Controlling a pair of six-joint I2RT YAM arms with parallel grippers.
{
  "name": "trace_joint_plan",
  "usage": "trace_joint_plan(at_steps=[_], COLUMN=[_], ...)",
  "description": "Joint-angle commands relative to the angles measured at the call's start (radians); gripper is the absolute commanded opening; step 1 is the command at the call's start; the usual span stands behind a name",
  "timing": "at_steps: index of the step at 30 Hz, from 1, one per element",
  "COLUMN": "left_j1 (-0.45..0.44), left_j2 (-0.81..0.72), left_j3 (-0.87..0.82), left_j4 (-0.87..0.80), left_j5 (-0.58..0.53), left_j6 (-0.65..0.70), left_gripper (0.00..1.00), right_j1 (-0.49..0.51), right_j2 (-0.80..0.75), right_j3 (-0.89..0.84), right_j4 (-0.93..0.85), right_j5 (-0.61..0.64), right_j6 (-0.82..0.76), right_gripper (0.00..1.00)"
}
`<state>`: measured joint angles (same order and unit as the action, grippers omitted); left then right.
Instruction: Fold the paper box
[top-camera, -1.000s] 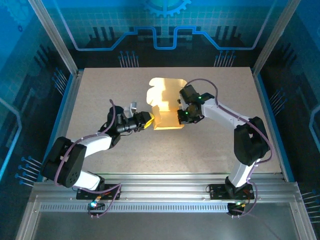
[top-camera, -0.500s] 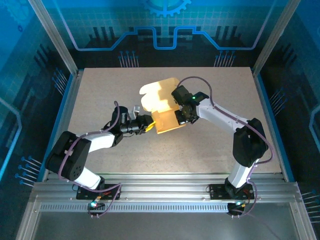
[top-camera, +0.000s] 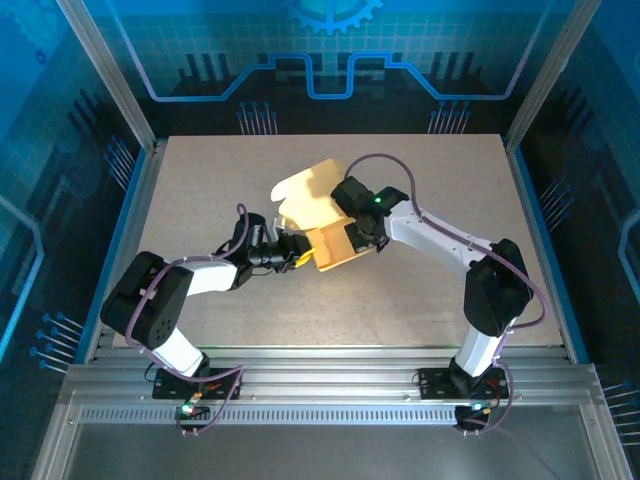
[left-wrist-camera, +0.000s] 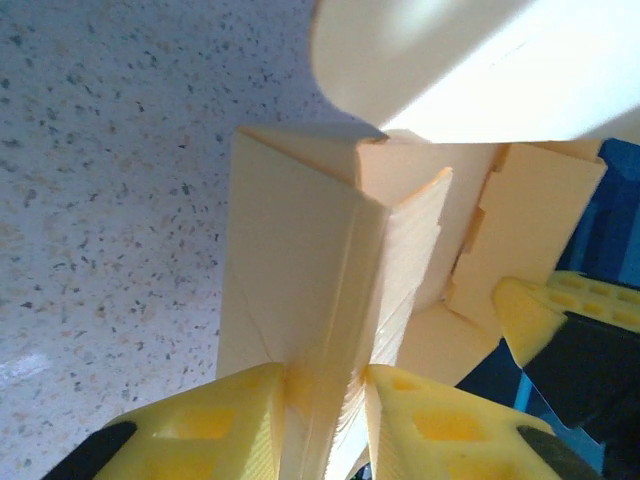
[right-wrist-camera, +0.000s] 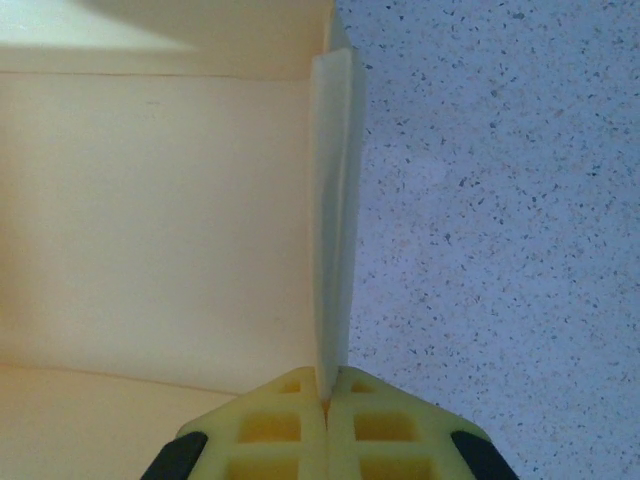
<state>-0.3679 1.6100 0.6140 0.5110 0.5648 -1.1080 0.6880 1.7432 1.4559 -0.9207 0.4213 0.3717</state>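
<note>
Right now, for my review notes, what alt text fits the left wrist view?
The left gripper pinches a folded wall of the tan box, with a rounded flap above. Speckled table lies to the left.

The paper box (top-camera: 322, 232) sits near the middle of the overhead view. It is pale yellow-tan thin cardboard, only half folded. Its lower part already forms a small open body with raised walls, turned slightly askew to the frame. A broad flap with a rounded, notched edge reaches toward the upper left, brightly lit. Up close, one wall corner is doubled over in layers.
</note>
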Motion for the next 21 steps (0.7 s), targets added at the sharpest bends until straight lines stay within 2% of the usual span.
trace_joint_plan(at_steps=[1, 4, 6, 14, 21], left_j1=[-0.019, -0.031, -0.041, -0.084, -0.097], left_j2=[0.023, 0.033, 0.037, 0.034, 0.059], left_j3=[0.048, 0.071, 0.106, 0.190, 0.214], left_j4=[-0.071, -0.145, -0.252, -0.496, -0.542], left_j5=[-0.039, -0.076, -0.120, -0.284, -0.333], left_j6=[0.045, 0.068, 0.105, 0.206, 0.223], left_gripper=[0.24, 0.22, 0.21, 0.19, 0.20], right_j1=[0.047, 0.072, 0.086, 0.120, 0.127], right_j2=[0.005, 0.006, 0.003, 0.009, 0.033], right_j3=[0.029, 0.024, 0.016, -0.012, -0.002], right_j4=[0.000, 0.008, 0.019, 0.101, 0.130], right_j5=[0.022, 0.045, 0.063, -0.007, -0.042], right_j6=[0.076, 0.120, 0.164, 0.275, 0.286], right_gripper=[0.00, 0.00, 0.00, 0.00, 0.00])
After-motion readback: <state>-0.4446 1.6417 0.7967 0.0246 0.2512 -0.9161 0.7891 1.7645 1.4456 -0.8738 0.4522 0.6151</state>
